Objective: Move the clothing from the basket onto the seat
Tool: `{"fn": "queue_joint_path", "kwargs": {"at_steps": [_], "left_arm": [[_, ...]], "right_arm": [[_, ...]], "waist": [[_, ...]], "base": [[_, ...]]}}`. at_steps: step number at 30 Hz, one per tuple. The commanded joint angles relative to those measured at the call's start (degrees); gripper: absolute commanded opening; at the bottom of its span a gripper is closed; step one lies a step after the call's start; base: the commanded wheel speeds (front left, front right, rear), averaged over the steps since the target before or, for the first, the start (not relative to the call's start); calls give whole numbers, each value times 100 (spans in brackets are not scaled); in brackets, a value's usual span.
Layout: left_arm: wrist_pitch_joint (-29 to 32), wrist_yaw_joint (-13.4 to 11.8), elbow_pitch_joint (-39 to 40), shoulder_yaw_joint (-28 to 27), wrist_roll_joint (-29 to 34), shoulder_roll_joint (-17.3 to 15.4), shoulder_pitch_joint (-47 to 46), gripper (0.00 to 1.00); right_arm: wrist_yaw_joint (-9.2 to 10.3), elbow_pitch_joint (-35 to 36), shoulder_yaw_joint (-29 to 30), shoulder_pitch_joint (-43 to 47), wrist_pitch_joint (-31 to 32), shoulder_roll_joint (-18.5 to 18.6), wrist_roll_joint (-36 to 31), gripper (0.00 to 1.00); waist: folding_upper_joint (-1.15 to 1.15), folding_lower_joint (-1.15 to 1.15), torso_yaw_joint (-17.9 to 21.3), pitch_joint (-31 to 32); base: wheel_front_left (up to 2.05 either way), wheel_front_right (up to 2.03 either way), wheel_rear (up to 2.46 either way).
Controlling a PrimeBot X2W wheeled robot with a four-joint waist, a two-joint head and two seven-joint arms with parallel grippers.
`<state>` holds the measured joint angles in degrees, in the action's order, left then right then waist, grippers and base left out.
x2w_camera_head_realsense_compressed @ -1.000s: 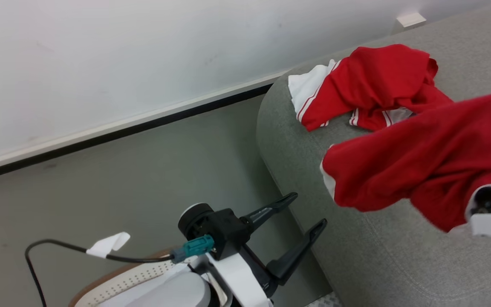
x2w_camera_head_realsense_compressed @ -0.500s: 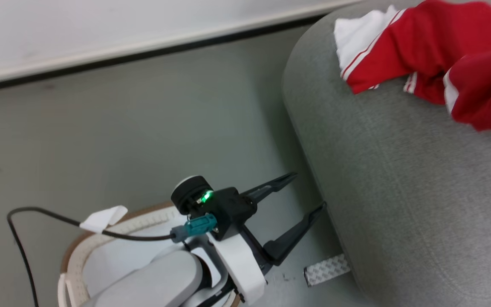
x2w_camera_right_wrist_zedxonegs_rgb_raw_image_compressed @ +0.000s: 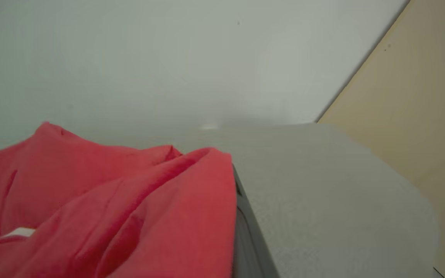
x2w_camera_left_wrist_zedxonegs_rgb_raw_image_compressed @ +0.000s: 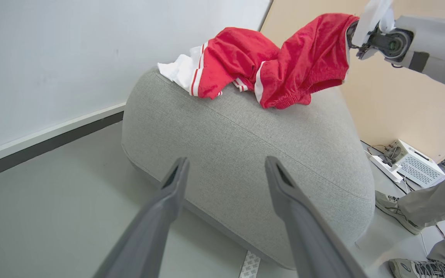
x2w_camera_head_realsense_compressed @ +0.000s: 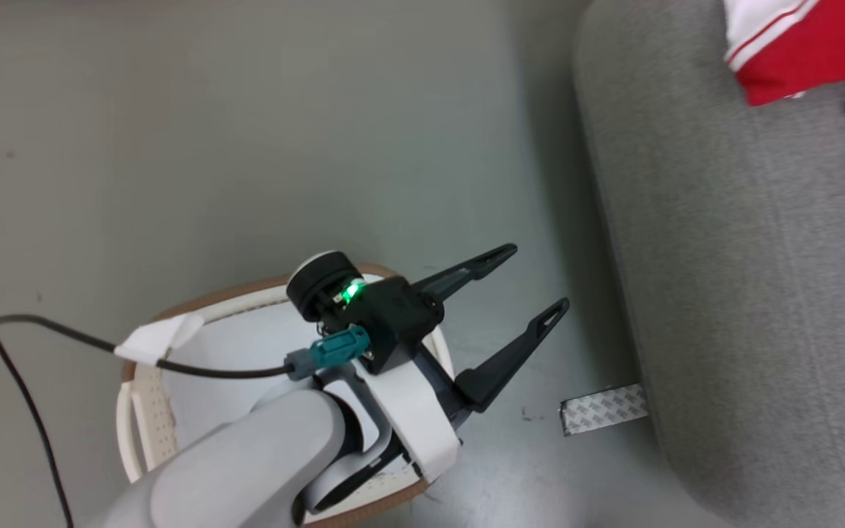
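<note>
The grey seat [x2w_camera_head_realsense_compressed: 730, 279] fills the right of the head view, and one piece of red-and-white clothing [x2w_camera_head_realsense_compressed: 796, 51] lies on its top. My left gripper [x2w_camera_head_realsense_compressed: 536, 277] hangs open over the floor between the seat and the basket [x2w_camera_head_realsense_compressed: 195, 308], holding nothing. The part of the basket's inside that shows is bare white. In the left wrist view the open left gripper [x2w_camera_left_wrist_zedxonegs_rgb_raw_image_compressed: 226, 166] faces the seat [x2w_camera_left_wrist_zedxonegs_rgb_raw_image_compressed: 245, 146]. Beside the lying garment [x2w_camera_left_wrist_zedxonegs_rgb_raw_image_compressed: 230, 58], a second red garment [x2w_camera_left_wrist_zedxonegs_rgb_raw_image_compressed: 307, 58] hangs from my shut right gripper [x2w_camera_left_wrist_zedxonegs_rgb_raw_image_compressed: 353, 33] and touches the seat top. In the right wrist view red fabric [x2w_camera_right_wrist_zedxonegs_rgb_raw_image_compressed: 129, 216] covers a dark finger [x2w_camera_right_wrist_zedxonegs_rgb_raw_image_compressed: 247, 239].
A strip of patterned tape [x2w_camera_head_realsense_compressed: 604, 408] lies on the grey floor at the seat's foot. A black cable [x2w_camera_head_realsense_compressed: 34, 330] loops over the basket. In the left wrist view, a person's shoes [x2w_camera_left_wrist_zedxonegs_rgb_raw_image_compressed: 396, 212] and a white box [x2w_camera_left_wrist_zedxonegs_rgb_raw_image_compressed: 415, 166] stand right of the seat. A white wall runs behind it.
The head camera has tipped down and turned: the basket shows more and the seat has slid to the right edge. The left gripper stays open.
</note>
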<state>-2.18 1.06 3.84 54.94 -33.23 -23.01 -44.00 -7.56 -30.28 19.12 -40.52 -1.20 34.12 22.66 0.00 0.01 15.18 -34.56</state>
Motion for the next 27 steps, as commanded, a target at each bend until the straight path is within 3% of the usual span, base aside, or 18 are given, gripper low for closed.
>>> {"fn": "queue_joint_path", "kwargs": {"at_steps": [1, 3, 7, 10, 11, 12, 13, 18, 21, 27], "left_arm": [[-66, 27, -45, -23, 38, 13, -83, 100], [-108, 30, -105, -47, 10, 40, -110, 100], [-197, 54, -224, -46, -25, 84, -123, 100], [-255, 67, -302, -43, -54, 105, -99, 100], [-280, 74, -326, -40, -62, 108, -85, 100], [-310, 74, -352, -39, -74, 111, -66, 100], [-323, 77, -378, -37, -89, 119, -48, 100], [-486, 47, -516, -66, -167, 164, 58, 100], [-579, 39, -622, -63, -222, 175, 181, 100], [-809, -7, -798, -38, -366, 237, 518, 100]], "right_arm": [[15, -254, -131, -111, 154, 87, -100, 10], [15, -761, -396, -137, 664, 134, -109, 0], [15, -1342, -766, -275, 1459, 208, -24, 0], [15, -1464, -897, -304, 1603, 265, 24, 0], [15, -1499, -936, -297, 1633, 267, 43, 5], [15, -1510, -965, -302, 1640, 272, 62, 48], [15, -1508, -967, -318, 1611, 280, 59, 100], [15, -1287, -1121, -135, 1859, 74, -101, 100], [15, -1138, -1007, 99, 2469, -94, -250, 100], [15, -173, -618, 989, 3578, 83, 44, 100]], "waist": [[0, -1, -128, -133], [0, -1, -153, -160], [0, -1, -190, -166], [0, -1, -212, -148], [0, -1, -220, -126], [0, -1, -224, -96], [0, -1, -230, -59], [0, -1, -256, 261], [0, -1, -239, 559], [0, -1, -232, 1246]], "base": [[0, 0, 0], [0, 0, 0], [0, 0, 0], [0, 0, 0], [0, 0, 0], [0, 0, 0], [0, 0, 0], [0, 0, 0], [0, 0, 0], [0, 0, 0]]}}
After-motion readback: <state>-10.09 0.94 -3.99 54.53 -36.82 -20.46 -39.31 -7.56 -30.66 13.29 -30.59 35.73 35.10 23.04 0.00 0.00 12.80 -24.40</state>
